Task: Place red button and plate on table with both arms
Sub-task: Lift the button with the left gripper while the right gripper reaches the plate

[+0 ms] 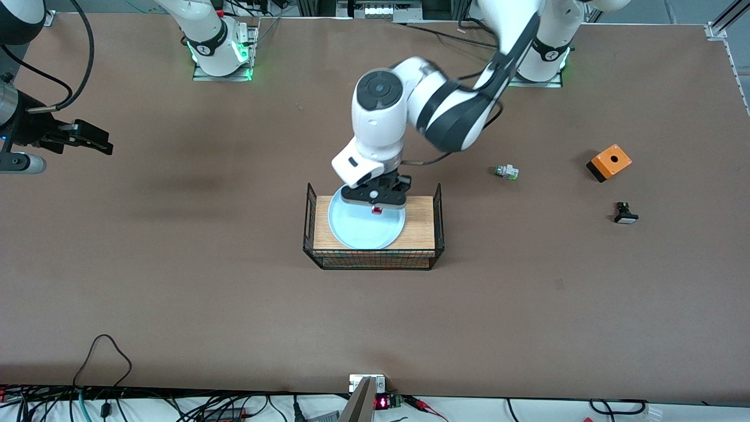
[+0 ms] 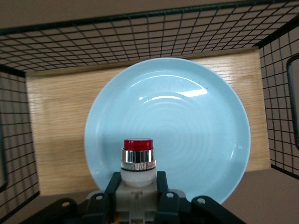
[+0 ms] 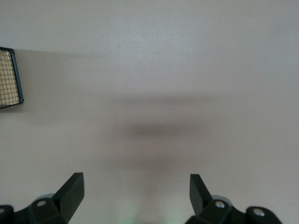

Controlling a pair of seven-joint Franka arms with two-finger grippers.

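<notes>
Over the plate (image 2: 187,135) in the wire-sided tray (image 1: 436,223), my left tool (image 1: 378,205) pinches the red button (image 2: 138,156). Next I judge it must lift clear and carry to bare tabletop (image 1: 527,305). My right tool (image 3: 135,191) waits, spread wide, over the tabletop's right-arm end.

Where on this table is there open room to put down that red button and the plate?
Bare table runs wide between the basket and the front camera, and toward the right arm's end, under the open right tool. Toward the left arm's end sit a green button, orange box and black button. The basket is crowded: plate, left tool gripping the red button.
</notes>
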